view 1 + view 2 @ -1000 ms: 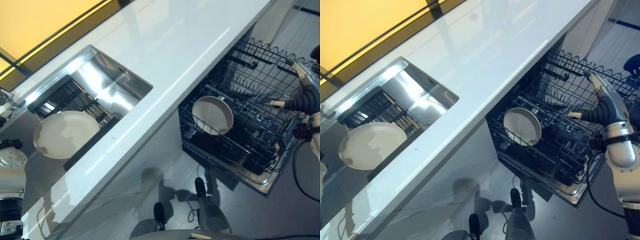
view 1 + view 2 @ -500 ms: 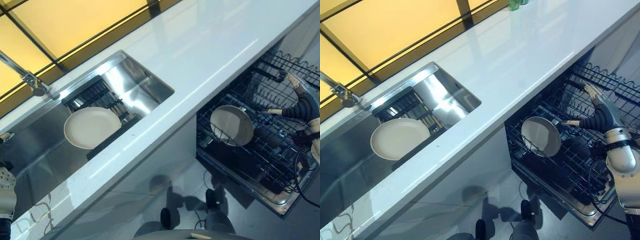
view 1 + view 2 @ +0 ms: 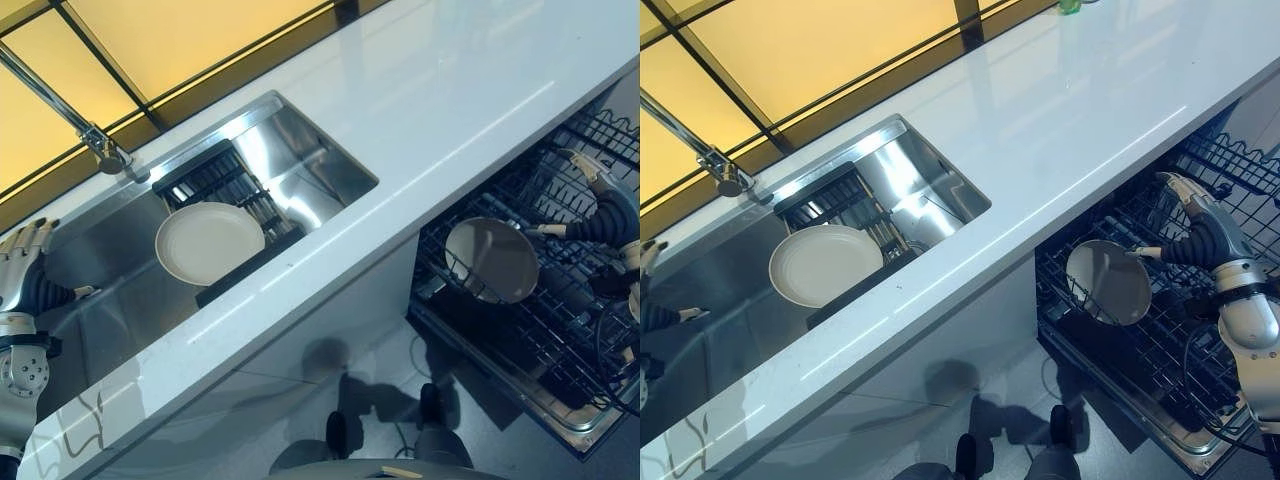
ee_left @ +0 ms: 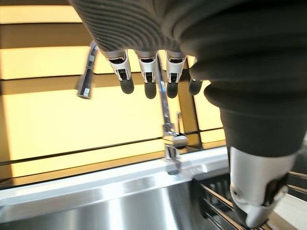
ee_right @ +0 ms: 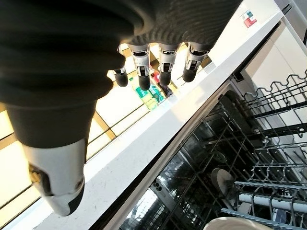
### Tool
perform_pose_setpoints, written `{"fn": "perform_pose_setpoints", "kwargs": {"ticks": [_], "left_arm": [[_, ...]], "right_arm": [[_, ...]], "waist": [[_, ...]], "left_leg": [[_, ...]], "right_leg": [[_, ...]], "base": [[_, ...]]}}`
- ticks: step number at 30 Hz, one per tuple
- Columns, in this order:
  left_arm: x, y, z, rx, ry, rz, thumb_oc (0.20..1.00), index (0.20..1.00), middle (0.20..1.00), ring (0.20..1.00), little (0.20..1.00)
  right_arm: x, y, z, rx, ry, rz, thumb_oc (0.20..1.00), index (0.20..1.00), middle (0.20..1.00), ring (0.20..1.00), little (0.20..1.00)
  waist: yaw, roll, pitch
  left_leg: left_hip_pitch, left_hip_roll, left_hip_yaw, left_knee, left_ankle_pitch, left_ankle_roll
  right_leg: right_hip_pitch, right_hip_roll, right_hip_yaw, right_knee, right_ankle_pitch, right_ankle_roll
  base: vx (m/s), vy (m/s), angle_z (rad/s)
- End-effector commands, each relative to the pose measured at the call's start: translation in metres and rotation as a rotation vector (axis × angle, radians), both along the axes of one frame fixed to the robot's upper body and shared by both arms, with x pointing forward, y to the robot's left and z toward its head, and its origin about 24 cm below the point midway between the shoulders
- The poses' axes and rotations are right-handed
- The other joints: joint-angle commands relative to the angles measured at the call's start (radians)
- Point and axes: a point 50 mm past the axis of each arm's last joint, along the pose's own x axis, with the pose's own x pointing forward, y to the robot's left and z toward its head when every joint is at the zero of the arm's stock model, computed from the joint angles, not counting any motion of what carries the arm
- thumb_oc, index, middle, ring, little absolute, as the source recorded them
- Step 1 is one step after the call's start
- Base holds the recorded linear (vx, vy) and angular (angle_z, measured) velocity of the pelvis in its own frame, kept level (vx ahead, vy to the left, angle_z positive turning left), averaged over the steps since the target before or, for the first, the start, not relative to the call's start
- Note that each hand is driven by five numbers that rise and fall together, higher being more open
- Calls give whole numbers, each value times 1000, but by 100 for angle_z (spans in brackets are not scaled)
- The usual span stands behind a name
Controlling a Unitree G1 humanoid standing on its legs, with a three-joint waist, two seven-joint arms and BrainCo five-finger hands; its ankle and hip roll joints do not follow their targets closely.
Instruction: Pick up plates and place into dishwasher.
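White surface (image 3: pixel 400 90) runs diagonally, steel sink (image 3: pixel 300 150) set into it, chrome faucet (image 3: pixel 95 140) at the sink's far edge against the amber-lit window. One white plate (image 3: pixel 210 243) lies flat on top of a black dish rack (image 3: pixel 215 180) inside the sink, face up, nothing touching it. Second plate (image 3: pixel 1108 282) stands on edge, tilted, in the pulled-out lower rack (image 3: pixel 1160 340) of the dishwasher below the surface, at the rack's end nearest the sink. Right hand (image 3: pixel 1196 226) hovers over that rack just beside the standing plate, fingers straight and spread, thumb (image 3: pixel 1143 253) pointing toward the plate rim; can't tell if the thumb tip touches it, and the hand holds nothing. Right wrist view confirms: fingers (image 5: pixel 164 67) extended in a row, thumb apart, wire tines of the rack and the dishwasher tub opening past them. Left hand (image 3: pixel 22 272) sits at the near-left end of the sink, well apart from the sink plate, fingers straight and relaxed, empty. Left wrist view: fingertips (image 4: pixel 150 76) in a row with the faucet and sink rim past them, corner of the black rack (image 4: pixel 216 201) in view. A green object (image 3: pixel 1070 6) sits on the far edge of the surface by the window, too small to identify. No legible print on anything; a small red-and-green sticker (image 5: pixel 249 18) on the surface edge, text unreadable
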Motion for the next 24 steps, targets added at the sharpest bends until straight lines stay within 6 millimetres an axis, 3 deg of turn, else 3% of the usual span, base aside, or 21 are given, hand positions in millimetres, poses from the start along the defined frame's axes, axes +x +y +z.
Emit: {"fn": "perform_pose_setpoints", "kwargs": {"ticks": [1,8,24], "left_arm": [[2,5,15,157,-28,-50,1000,1000,1000,1000,1000],[3,1,-4,203,-34,-82,1000,1000,1000,1000,1000],[22,-17,-1,407,-193,-206,1000,1000,1000,1000,1000]], "right_arm": [[1,8,25,-86,-62,67,1000,1000,1000,1000,1000],[5,8,38,-112,-89,78,1000,1000,1000,1000,1000],[16,19,51,-136,-140,103,1000,1000,1000,1000,1000]], "waist": [[-9,-35,-37],[-25,-32,8],[-45,-23,73]], "left_leg": [[-73,-17,19,-13,88,-13],[-93,-24,39,-12,89,-5],[-144,-40,60,0,96,4]], "right_leg": [[4,-52,24,222,-211,35],[-34,-55,49,232,-202,38],[-99,-66,69,251,-190,41]], "base": [[-4,150,2],[-18,87,-4],[-10,39,-3]]}}
